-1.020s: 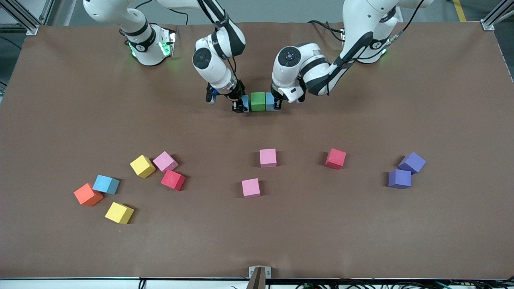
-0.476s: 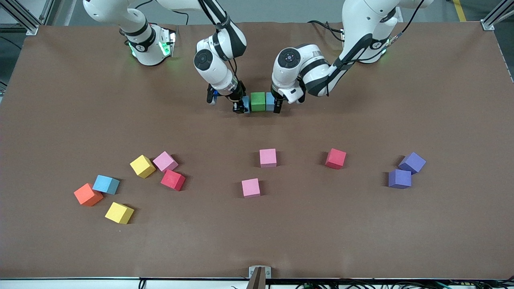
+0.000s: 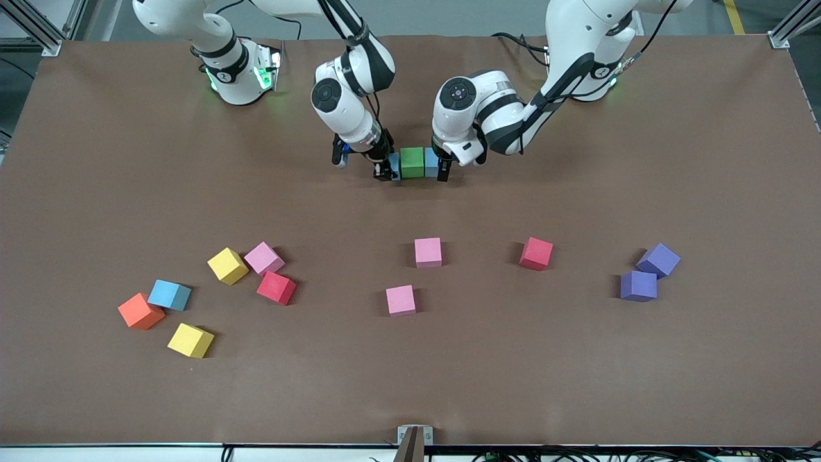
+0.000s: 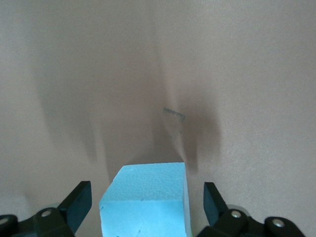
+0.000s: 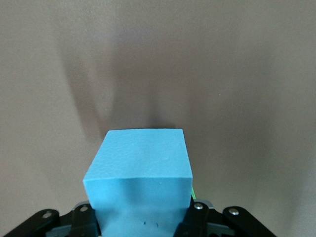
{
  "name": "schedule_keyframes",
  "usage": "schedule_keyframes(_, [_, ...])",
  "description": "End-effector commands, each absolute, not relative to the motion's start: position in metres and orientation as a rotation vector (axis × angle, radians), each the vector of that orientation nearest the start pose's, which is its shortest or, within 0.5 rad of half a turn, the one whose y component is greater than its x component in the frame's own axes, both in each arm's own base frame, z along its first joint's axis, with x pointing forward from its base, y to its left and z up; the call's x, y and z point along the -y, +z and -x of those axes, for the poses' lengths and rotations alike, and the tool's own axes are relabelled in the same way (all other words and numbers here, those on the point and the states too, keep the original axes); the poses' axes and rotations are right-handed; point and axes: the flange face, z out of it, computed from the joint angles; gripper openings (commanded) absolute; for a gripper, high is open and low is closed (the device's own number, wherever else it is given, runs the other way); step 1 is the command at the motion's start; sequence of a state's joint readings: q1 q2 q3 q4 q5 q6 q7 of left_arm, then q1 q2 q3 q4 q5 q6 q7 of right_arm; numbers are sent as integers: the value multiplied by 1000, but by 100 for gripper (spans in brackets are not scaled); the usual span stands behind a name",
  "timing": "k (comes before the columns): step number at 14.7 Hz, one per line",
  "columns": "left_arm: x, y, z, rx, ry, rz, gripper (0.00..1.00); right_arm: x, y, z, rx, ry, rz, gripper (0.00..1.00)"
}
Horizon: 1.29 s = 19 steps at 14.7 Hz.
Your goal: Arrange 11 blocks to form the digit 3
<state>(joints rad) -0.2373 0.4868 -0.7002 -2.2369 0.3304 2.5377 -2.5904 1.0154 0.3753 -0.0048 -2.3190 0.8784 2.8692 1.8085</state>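
Two Franka arms are meeting over a short row of three cubes near the robots' bases: a green block (image 3: 412, 162) is sitting between two light blue ones, all touching. The right gripper (image 3: 385, 168) is standing at the right arm's end of the row, its jaws pressing both sides of a light blue block (image 5: 139, 173). The left gripper (image 3: 441, 168) is standing at the other end, its jaws spread with gaps on either side of the second light blue block (image 4: 146, 197), which is resting on the brown surface (image 3: 577, 359).

Nearer the front camera, the loose blocks are lying scattered. Two pink blocks (image 3: 428, 251) (image 3: 401, 299) are sitting mid-surface, with a red block (image 3: 536, 253) beside them. Two purple blocks (image 3: 658, 260) (image 3: 639, 285) are touching toward the left arm's end. Toward the right arm's end are lying a yellow block (image 3: 228, 265), a pink block (image 3: 264, 257), a red block (image 3: 276, 287), a blue block (image 3: 169, 294), an orange cube (image 3: 140, 311) and another yellow block (image 3: 190, 340).
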Motion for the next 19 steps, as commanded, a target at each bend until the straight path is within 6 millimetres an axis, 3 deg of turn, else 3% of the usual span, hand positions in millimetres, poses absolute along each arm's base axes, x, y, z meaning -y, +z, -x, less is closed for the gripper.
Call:
schedule_keyframes(1, [449, 209, -302, 2003, 159, 2331, 100, -421, 186, -312, -2134, 406, 1976, 81])
schedule_keyframes(2, [452, 212, -300, 1994, 155, 2327, 100, -419, 182, -312, -2143, 404, 1978, 100])
schedule_keyframes(8, [462, 233, -306, 1979, 112, 2315, 100, -419, 182, -313, -2135, 403, 1985, 100])
schedule_keyframes(15, [485, 303, -378, 1999, 62, 2302, 100, -418, 191, -317, -2147, 463, 1998, 100])
schedule_keyframes(19, [467, 330, -444, 1921, 98, 2421, 100, -412, 198, -324, -2167, 516, 2000, 100])
